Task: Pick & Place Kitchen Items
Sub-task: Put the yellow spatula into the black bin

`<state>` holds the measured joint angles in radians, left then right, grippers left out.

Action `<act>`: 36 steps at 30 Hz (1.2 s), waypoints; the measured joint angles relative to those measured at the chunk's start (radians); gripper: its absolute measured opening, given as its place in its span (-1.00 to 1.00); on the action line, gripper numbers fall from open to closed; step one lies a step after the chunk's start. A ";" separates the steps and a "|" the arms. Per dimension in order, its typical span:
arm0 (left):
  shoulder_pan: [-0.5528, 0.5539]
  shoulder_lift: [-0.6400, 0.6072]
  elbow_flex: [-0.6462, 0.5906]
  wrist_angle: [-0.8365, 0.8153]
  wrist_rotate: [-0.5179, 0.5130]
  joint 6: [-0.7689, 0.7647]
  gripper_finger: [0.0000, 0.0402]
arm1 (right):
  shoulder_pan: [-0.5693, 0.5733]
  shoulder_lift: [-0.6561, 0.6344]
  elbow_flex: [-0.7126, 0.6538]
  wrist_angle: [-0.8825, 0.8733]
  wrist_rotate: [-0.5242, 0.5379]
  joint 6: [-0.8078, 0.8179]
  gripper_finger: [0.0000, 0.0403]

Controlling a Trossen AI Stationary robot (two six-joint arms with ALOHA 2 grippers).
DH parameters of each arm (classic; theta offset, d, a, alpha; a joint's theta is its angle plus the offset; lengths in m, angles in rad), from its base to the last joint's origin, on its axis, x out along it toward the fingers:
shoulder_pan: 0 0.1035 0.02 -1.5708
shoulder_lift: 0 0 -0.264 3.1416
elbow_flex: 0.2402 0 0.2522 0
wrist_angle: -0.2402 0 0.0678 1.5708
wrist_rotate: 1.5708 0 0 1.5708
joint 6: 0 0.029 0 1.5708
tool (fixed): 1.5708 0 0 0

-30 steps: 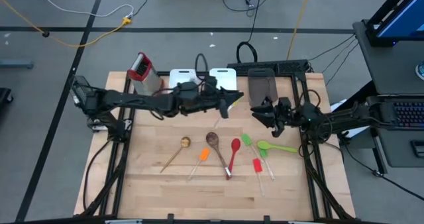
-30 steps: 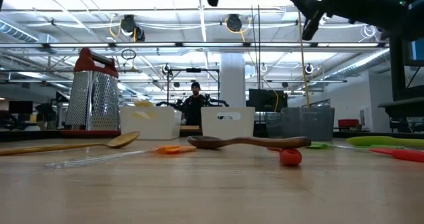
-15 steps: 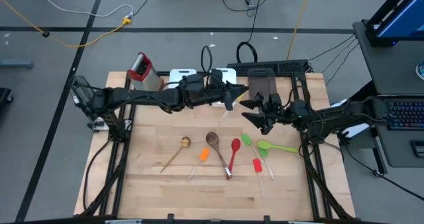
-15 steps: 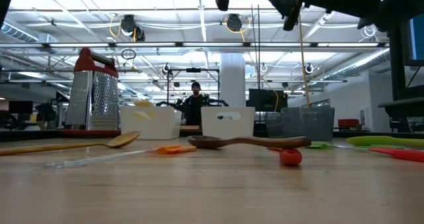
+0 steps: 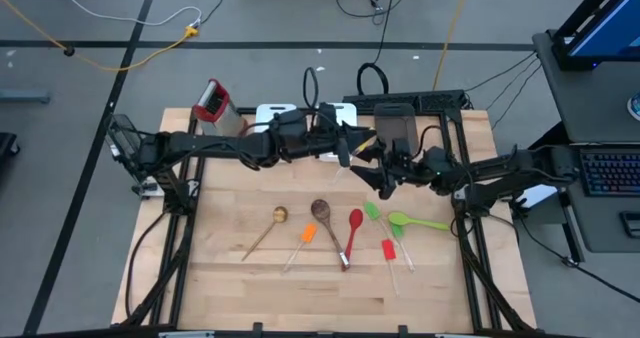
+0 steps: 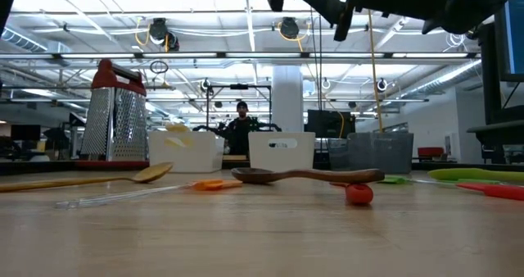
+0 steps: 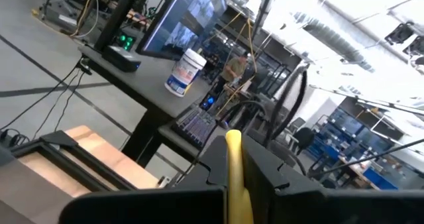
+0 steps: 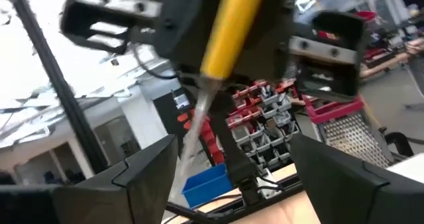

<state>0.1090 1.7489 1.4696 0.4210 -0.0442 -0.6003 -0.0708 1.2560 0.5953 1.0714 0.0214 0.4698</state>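
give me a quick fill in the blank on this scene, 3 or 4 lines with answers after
1. The left gripper is shut on a mini spatula with a ____ handle.
2. The right gripper, facing it above the table, has its fingers ____.
3. The box grater has a ____ handle.
4. The dark wooden spoon lies between the orange spatula and the ____ spoon.

Missing words: yellow; open; red; red

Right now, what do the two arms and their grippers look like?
Both arms are dark, near-black, jointed links with black cables running along them. The left gripper and the right gripper each end in two flat, blocky black fingers. No coloured markings show on either arm.
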 joint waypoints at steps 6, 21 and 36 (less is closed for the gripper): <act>-0.007 0.000 0.000 -0.008 0.038 0.004 -0.95 | -0.001 0.000 0.000 0.001 -0.020 0.018 0.44; -0.026 0.000 -0.002 -0.021 0.146 -0.004 -0.95 | -0.019 -0.001 0.000 0.024 -0.087 0.015 0.44; -0.029 0.000 -0.002 -0.019 0.149 0.012 -0.95 | -0.019 -0.001 -0.002 0.061 -0.079 0.041 0.44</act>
<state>0.0795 1.7485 1.4681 0.4020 0.1046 -0.5880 -0.0902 1.2549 0.5938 1.1324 -0.0578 0.5107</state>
